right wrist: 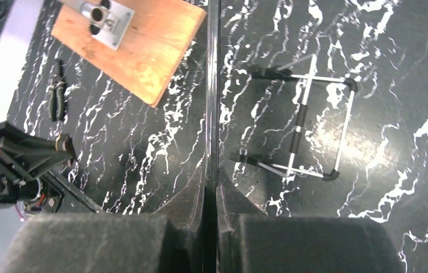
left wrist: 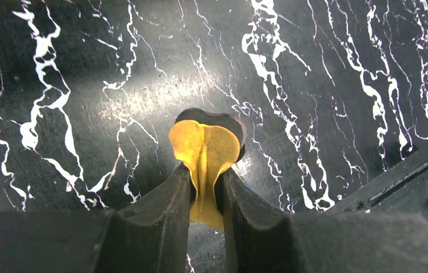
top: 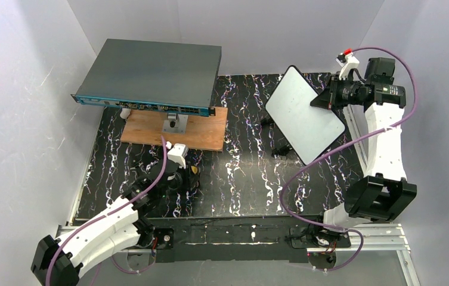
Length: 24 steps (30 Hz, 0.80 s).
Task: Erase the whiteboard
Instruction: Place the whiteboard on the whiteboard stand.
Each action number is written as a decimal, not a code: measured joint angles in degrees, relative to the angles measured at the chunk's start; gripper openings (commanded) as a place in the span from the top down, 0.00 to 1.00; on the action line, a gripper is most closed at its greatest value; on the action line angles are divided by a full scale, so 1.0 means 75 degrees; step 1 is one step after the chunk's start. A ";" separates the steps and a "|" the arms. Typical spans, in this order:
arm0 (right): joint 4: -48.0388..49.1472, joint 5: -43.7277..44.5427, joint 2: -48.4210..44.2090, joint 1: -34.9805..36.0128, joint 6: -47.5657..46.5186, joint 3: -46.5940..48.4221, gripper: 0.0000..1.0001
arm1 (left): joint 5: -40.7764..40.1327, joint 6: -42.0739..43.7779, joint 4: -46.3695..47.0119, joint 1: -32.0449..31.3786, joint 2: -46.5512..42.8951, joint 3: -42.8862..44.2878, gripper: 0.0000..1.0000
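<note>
Two grippers, both closed on a load. The right gripper [top: 324, 98] is clamped on the right-hand edge of the whiteboard [top: 305, 116] and holds it tilted above the far right of the table [top: 240, 179], face up and leftward, evidently to present it for wiping. The left gripper [left wrist: 206, 179] pinches a yellow pad [left wrist: 204, 142] with a dark backing, low over the table and well apart from the board. The top view shows the board's face, no writing discernible. The right wrist view shows the board only edge-on, with a wire stand [right wrist: 308, 131] lying beneath
</note>
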 measured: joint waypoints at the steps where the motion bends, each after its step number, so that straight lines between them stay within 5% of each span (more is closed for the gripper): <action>1: 0.0061 0.0198 0.0064 0.0000 0.0143 0.0006 0.99 | 0.0038 -0.0029 0.0017 0.0000 0.0006 -0.0061 1.00; 15: 0.1128 0.1734 0.1294 0.0595 0.1145 -0.0184 0.99 | 0.0321 -0.0172 0.0254 0.0000 0.0152 -0.0119 1.00; 24: 0.2702 0.2180 0.1533 0.0635 0.1489 -0.1513 0.99 | 0.0353 -0.0219 0.0297 0.0000 0.0184 -0.0119 1.00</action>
